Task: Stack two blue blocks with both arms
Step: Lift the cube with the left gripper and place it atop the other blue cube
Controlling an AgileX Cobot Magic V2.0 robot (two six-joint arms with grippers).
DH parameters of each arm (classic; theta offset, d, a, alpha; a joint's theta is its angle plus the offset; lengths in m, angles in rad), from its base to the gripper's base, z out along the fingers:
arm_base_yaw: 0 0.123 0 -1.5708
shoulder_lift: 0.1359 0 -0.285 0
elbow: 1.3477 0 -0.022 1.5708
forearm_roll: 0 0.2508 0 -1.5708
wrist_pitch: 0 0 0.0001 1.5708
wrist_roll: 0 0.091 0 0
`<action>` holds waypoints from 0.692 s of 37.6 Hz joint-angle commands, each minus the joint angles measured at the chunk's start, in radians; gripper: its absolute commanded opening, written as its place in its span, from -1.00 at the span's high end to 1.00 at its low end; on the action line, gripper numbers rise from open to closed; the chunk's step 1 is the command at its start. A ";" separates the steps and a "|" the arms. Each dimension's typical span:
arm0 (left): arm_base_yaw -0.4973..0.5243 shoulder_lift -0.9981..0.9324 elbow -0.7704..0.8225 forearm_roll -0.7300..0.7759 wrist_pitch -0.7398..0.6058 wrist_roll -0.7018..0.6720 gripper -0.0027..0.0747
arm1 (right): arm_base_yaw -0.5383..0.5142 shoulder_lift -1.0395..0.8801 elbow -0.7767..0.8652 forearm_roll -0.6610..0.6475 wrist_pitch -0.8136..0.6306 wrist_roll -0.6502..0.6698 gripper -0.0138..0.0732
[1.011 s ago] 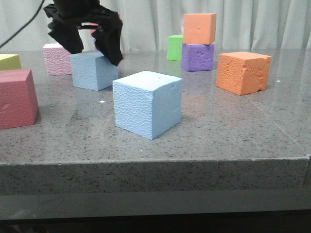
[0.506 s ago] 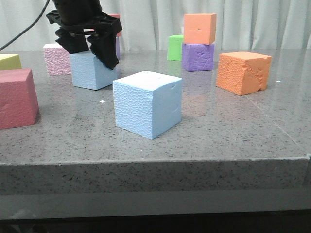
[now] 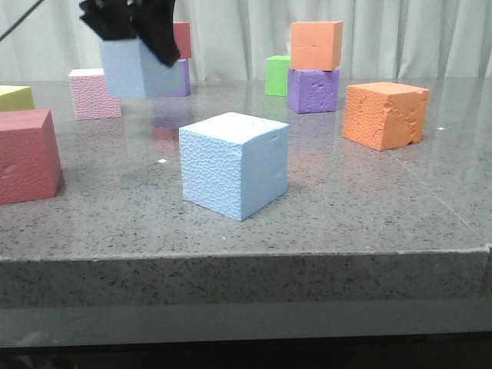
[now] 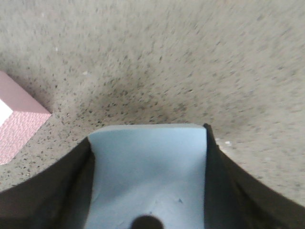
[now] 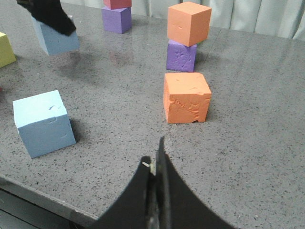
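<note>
The left gripper [image 3: 132, 27] holds one of the blue blocks [image 3: 137, 71] between its fingers [image 4: 224, 191], which press on two opposite sides of it. This block hangs in the air, clear of the table [image 3: 369, 207]; a soft shadow lies on the stone under it. A pink cube [image 3: 94, 94] stands just beside and below the fingers, on their outer side, and it must not be touched.

The second blue block [image 3: 234, 164] rests on the table, nearer to the front edge and well apart from the left fingers, low and to their right in the front view. Its top face is free.

The right gripper [image 5: 156, 171] hangs above the table edge with its fingers closed together and nothing between them. The resting blue block lies to the left of these fingers, the big orange cube [image 5: 186, 98] just ahead of them.

I judge that the carrying step is in hand. The next move calls for bringing the held block over the red cube on the purple one, squaring the faces, then lowering gently.
</note>
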 commanded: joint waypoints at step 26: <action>-0.203 -0.337 0.162 -0.130 0.031 -0.027 0.25 | -0.005 0.008 -0.028 0.011 -0.072 0.000 0.84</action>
